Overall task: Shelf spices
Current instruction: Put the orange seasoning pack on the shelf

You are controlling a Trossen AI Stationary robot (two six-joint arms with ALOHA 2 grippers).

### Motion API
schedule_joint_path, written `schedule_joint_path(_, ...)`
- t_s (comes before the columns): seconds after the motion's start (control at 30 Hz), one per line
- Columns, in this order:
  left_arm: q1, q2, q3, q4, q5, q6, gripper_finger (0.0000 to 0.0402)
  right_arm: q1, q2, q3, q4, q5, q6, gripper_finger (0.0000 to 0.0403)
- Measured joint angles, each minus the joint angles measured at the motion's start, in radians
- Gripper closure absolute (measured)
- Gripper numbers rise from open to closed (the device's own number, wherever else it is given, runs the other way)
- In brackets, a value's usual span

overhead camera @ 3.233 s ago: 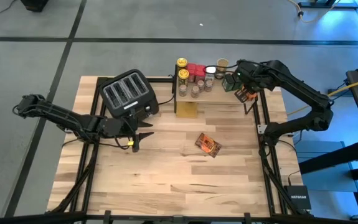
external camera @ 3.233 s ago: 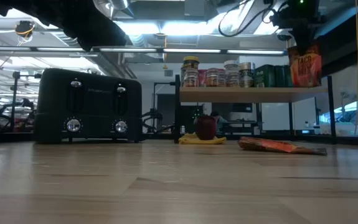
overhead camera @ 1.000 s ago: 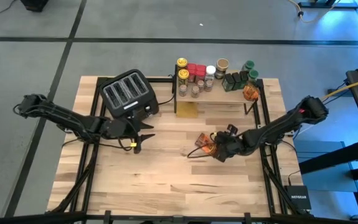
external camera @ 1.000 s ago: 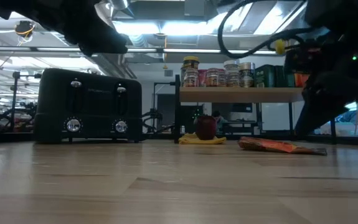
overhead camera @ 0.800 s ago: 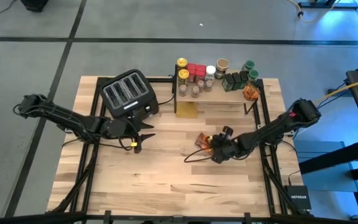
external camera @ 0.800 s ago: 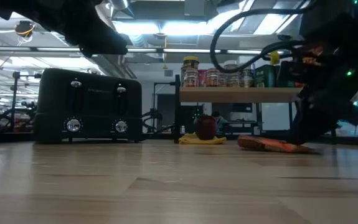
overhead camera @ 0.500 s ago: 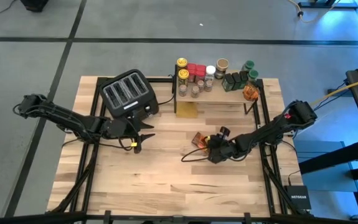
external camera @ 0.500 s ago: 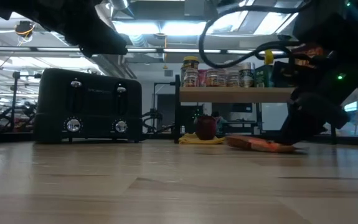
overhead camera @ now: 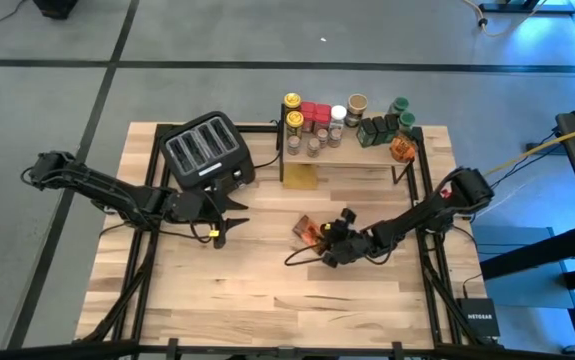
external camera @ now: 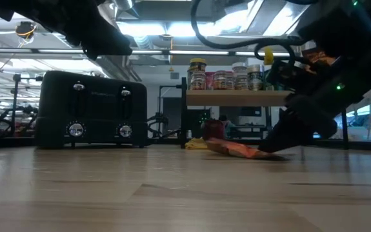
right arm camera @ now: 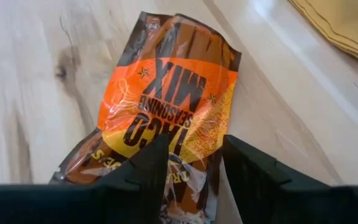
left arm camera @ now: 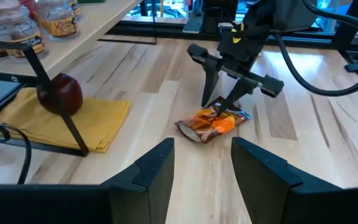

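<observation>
The right gripper (overhead camera: 319, 237) reaches low over the middle of the pale wooden tabletop (overhead camera: 267, 290), its two dark fingers (right arm camera: 142, 167) part open astride one end of the orange-brown foil seasoning packet (overhead camera: 310, 231), which lies flat on the wood; whether they pinch it I cannot tell. The left gripper (overhead camera: 229, 215) waits beside the black four-slot toaster (overhead camera: 207, 152), fingers apart, empty. Spice jars (overhead camera: 312, 122) crowd the plank-topped shelf (external camera: 250, 98). Grey floor surrounds the table.

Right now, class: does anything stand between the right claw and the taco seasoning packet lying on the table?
Nothing visible does. The right claw is already down at the seasoning packet, its fingers straddling one end of it on the tabletop.
</observation>
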Motion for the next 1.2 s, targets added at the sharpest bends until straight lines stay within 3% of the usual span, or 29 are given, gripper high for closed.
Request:
schedule_joint_path(0.17,0.000,0.000,0.000,0.002,0.000,0.000,0.0249,0.000,0.028,0.001,0.076,-0.004,-0.031,0.0242)
schedule_joint_path(0.6,0.000,0.023,0.000,0.039,0.000,-0.017,0.0249,0.000,0.029,0.095,0.075,-0.061,-0.184,0.0242)
schedule_joint_path(0.7,0.007,0.068,0.000,0.082,0.000,0.004,0.0249,0.004,0.029,0.121,0.075,-0.100,-0.242,0.0242)
schedule_joint_path(0.9,0.046,0.183,0.000,0.178,0.000,0.027,0.0249,0.044,0.029,0.141,0.010,-0.078,-0.310,0.0242)
schedule_joint_path(1.2,0.108,0.436,0.004,0.423,0.049,0.035,0.0249,0.108,0.029,0.208,-0.299,0.034,-0.181,0.0242)
